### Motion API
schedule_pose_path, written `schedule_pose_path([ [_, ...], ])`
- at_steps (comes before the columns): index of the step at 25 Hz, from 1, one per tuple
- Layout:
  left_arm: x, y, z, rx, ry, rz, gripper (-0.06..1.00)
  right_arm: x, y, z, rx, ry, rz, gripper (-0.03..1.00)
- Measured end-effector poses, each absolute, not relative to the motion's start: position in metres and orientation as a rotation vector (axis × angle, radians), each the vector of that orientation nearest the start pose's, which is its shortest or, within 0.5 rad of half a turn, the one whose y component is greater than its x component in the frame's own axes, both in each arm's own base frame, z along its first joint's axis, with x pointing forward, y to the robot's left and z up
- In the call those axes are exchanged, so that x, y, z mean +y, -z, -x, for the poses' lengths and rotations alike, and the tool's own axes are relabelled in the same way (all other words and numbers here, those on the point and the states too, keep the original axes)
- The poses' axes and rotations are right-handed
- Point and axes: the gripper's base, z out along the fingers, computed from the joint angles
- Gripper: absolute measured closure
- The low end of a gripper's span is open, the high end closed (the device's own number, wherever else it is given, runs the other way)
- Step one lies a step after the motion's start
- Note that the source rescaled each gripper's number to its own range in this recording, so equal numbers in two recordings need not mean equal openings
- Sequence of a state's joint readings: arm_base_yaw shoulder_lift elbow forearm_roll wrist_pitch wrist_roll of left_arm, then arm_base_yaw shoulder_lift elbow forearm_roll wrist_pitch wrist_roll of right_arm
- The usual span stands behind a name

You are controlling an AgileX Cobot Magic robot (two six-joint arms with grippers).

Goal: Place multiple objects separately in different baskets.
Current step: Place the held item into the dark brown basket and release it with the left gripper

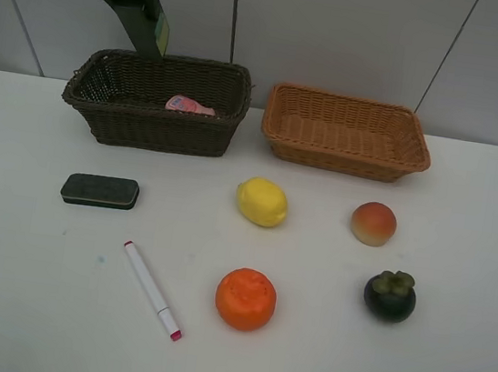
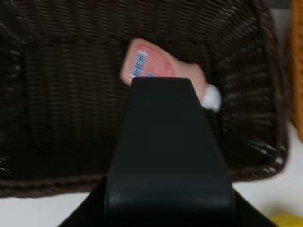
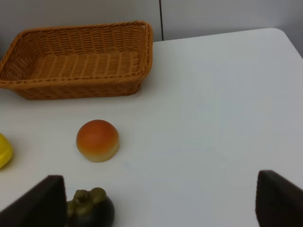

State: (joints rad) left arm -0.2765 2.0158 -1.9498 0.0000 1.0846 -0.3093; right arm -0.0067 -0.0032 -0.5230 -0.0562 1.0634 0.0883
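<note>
Nearest us lie the white marker and the orange, loose on the table and well apart from either pair of fingers. Next comes the mangosteen, well below the right gripper. Its fingers stand spread wide with nothing between them. The peach sits ahead of and well below those fingertips, and the lemon lies off to the mangosteen's side of them. The eraser is far from both grippers.

Farther on, well ahead of the right fingers, the light basket holds nothing. The dark brown basket lies below the left gripper. The wrist view shows that gripper only as one dark mass with no gap, but it is partly closed and most likely grips something. The pink bottle rests on the basket floor just beyond its tips, partly hidden by them.

We judge the task barely begun: one object is sorted, six lie unsorted, and one basket is unused.
</note>
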Motion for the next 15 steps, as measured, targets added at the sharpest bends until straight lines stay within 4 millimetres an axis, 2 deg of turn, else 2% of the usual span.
schedule_pose_path([
  [2, -0.099, -0.297, -0.448, 2.641, 0.154, 0.066, 0.6, -0.004, -0.283, 0.008, 2.017, 0.015, -0.099, 0.13],
  [5, -0.08, -0.271, -0.465, 2.649, 0.121, 0.086, 0.6, -0.004, -0.283, 0.008, 2.017, 0.015, -0.099, 0.13],
  [8, -0.076, -0.243, -0.478, 2.667, 0.083, 0.044, 0.6, -0.004, -0.283, 0.008, 2.017, 0.015, -0.099, 0.13],
  [11, -0.077, -0.223, -0.486, 2.674, 0.052, -0.074, 0.59, -0.004, -0.283, 0.008, 2.017, 0.015, -0.099, 0.13],
  [12, -0.077, -0.218, -0.487, 2.681, 0.045, -0.101, 0.51, -0.004, -0.283, 0.008, 2.017, 0.015, -0.099, 0.13],
  [14, -0.077, -0.212, -0.488, 2.693, 0.033, -0.144, 0.21, -0.004, -0.283, 0.008, 2.017, 0.015, -0.099, 0.13],
  [15, -0.077, -0.211, -0.488, 2.697, 0.029, -0.159, 0.09, -0.004, -0.283, 0.008, 2.017, 0.015, -0.099, 0.13],
])
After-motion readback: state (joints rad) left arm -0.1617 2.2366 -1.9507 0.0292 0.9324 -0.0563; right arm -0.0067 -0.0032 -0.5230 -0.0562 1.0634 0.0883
